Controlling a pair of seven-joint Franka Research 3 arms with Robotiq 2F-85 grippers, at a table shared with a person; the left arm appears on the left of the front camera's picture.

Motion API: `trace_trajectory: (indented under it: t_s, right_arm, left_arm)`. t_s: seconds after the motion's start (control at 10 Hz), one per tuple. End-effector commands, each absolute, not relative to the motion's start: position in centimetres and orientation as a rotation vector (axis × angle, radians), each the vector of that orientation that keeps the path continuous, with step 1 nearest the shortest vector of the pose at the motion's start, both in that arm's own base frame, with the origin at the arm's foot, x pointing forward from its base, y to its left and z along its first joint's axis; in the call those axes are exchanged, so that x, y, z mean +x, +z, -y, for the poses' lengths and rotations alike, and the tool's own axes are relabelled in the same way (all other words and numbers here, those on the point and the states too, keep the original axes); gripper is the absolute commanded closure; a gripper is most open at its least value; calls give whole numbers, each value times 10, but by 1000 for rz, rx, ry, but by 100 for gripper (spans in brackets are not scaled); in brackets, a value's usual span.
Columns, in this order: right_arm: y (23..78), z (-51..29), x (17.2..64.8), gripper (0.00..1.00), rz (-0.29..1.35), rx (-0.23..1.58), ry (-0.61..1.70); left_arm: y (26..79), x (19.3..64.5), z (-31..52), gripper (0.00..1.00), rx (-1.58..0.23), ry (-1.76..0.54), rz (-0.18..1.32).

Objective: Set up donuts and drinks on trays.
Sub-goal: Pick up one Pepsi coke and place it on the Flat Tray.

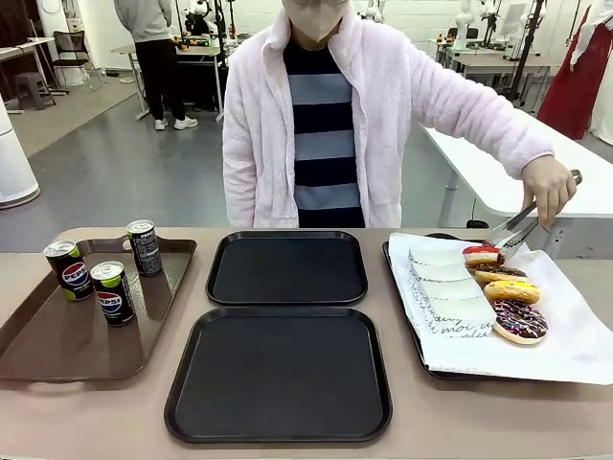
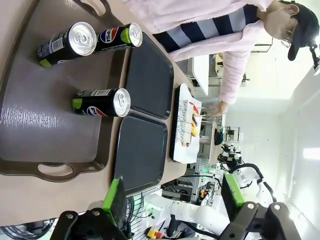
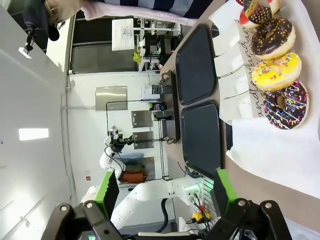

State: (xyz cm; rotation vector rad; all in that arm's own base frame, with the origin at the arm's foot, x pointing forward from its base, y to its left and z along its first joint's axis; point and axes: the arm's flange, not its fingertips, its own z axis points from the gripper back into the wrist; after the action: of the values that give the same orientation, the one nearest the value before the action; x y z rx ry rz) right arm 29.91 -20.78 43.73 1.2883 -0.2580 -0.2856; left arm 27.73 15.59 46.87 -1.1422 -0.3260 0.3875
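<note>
2 black rounded-square plastic trays (image 1: 287,267) lie one behind the other; 3 slim black Pepsi cans (image 1: 113,292) stand left of them (on a brown tray (image 1: 57,345)), 4 iced ring donuts (image 1: 512,290) right of them. Jaws of left gripper (image 2: 175,195) and right gripper (image 3: 165,186) stand wide, empty.

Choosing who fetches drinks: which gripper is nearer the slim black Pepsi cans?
Left. The left gripper hangs close by the brown tray holding the slim black Pepsi cans; the right gripper is nearer the ring donuts, cans far off.

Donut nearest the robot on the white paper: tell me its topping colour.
The donut has dark chocolate icing with multicoloured sprinkles. The right wrist view shows it best.
</note>
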Motion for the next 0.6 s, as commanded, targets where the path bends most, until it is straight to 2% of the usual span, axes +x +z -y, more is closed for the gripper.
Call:
trace_trajectory:
  t_s: [0.0, 0.1, 0.3, 0.5]
  right_arm:
    - [437, 209, 301, 0, 274, 1311, -278]
    - [437, 209, 301, 0, 274, 1311, -278]
    - [437, 209, 301, 0, 274, 1311, -278]
    - [437, 209, 301, 0, 274, 1311, -278]
  left_arm:
    - [470, 279, -157, 0, -1164, 385, 342]
    - [469, 277, -156, 0, -1142, 387, 326]
    - [510, 279, -120, 0, -972, 320, 354]
    - [546, 317, -68, 0, -618, 276, 331]
